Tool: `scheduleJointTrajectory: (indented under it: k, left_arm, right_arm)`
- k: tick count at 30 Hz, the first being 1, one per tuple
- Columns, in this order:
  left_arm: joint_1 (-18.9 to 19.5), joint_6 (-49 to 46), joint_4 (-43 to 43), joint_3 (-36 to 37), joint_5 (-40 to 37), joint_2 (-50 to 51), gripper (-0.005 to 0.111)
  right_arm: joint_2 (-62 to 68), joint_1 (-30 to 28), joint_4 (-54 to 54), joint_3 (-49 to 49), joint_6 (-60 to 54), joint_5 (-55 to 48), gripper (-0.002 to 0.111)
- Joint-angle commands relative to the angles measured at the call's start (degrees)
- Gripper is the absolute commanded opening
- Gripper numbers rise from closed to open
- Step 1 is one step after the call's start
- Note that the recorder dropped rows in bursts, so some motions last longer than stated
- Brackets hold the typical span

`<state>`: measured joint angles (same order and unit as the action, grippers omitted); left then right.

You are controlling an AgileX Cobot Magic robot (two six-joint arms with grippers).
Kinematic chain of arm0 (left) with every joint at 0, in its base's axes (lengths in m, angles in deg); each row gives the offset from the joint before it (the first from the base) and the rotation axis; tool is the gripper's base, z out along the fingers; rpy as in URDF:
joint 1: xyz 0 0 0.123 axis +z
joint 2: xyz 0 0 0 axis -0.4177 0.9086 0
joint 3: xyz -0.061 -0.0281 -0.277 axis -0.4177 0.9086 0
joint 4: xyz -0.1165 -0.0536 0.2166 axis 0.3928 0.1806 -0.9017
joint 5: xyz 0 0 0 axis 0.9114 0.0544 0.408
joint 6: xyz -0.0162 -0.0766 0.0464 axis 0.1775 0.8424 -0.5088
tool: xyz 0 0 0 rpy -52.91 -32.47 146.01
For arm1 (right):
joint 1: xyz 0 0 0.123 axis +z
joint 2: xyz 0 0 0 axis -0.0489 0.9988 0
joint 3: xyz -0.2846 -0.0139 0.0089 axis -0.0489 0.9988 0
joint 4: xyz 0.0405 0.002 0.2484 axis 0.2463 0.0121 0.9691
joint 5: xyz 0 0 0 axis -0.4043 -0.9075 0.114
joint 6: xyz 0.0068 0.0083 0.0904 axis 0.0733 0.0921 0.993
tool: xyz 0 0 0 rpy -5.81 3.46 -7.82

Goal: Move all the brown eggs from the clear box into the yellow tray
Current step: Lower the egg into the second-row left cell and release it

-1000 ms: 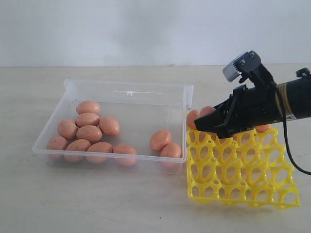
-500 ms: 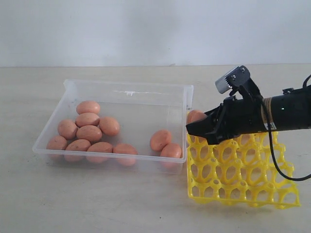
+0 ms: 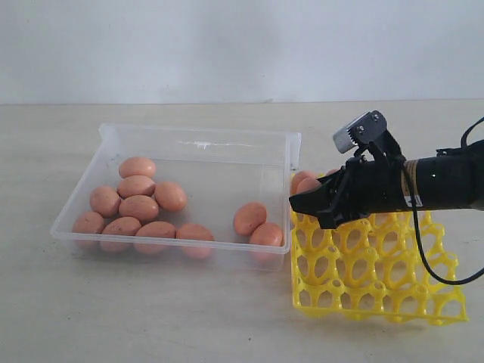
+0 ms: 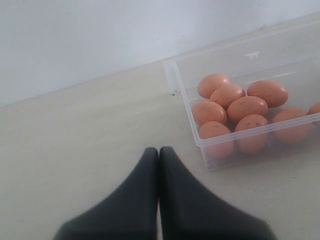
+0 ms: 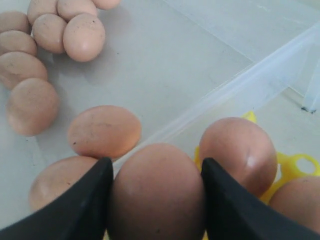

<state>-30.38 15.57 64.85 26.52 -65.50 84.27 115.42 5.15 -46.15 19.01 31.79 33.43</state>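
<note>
Several brown eggs (image 3: 140,208) lie in the clear box (image 3: 197,134), most in a cluster at its left, two (image 3: 257,224) near its right front corner. The yellow tray (image 3: 363,280) stands right of the box, with eggs (image 3: 302,181) in its far row. My right gripper (image 3: 308,203) hangs over the tray's far left corner, shut on a brown egg (image 5: 157,190). Another egg (image 5: 237,152) sits in the tray (image 5: 300,162) right beside it. My left gripper (image 4: 159,150) is shut and holds nothing, hovering over bare table beside the box (image 4: 190,100).
A pale wall runs behind the table. The box's right wall (image 5: 240,85) lies close to the tray's left edge. My right arm's cable (image 3: 423,261) loops over the tray's right side.
My right gripper has moved left and lowered with the egg toward the tray's far left corner. The eggs in the box have not moved.
</note>
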Motion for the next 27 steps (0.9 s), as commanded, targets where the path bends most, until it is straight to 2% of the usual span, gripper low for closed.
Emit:
scheduleJointTrajectory:
  k: [1, 6, 12, 15, 24, 27]
  left_arm:
    - [-0.2, 0.0, 0.4, -0.1, 0.4, -0.1, -0.004]
    - [-0.2, 0.0, 0.4, -0.1, 0.4, -0.1, -0.004]
    - [-0.2, 0.0, 0.4, -0.1, 0.4, -0.1, -0.004]
    - [-0.2, 0.0, 0.4, -0.1, 0.4, -0.1, -0.004]
    - [-0.2, 0.0, 0.4, -0.1, 0.4, -0.1, -0.004]
    - [-0.2, 0.0, 0.4, -0.1, 0.4, -0.1, -0.004]
  right_arm:
    - [-0.2, 0.0, 2.7, -0.3, -1.3, 1.3, 0.018]
    - [-0.2, 0.0, 3.3, -0.3, -1.8, 1.4, 0.041]
    - [-0.2, 0.0, 4.9, -0.3, -1.8, 1.4, 0.055]
    - [-0.2, 0.0, 4.9, -0.3, -1.8, 1.5, 0.058]
    - [-0.2, 0.0, 4.9, -0.3, -1.6, 1.3, 0.058]
    - [-0.8, 0.0, 4.9, -0.3, 1.7, 1.7, 0.058]
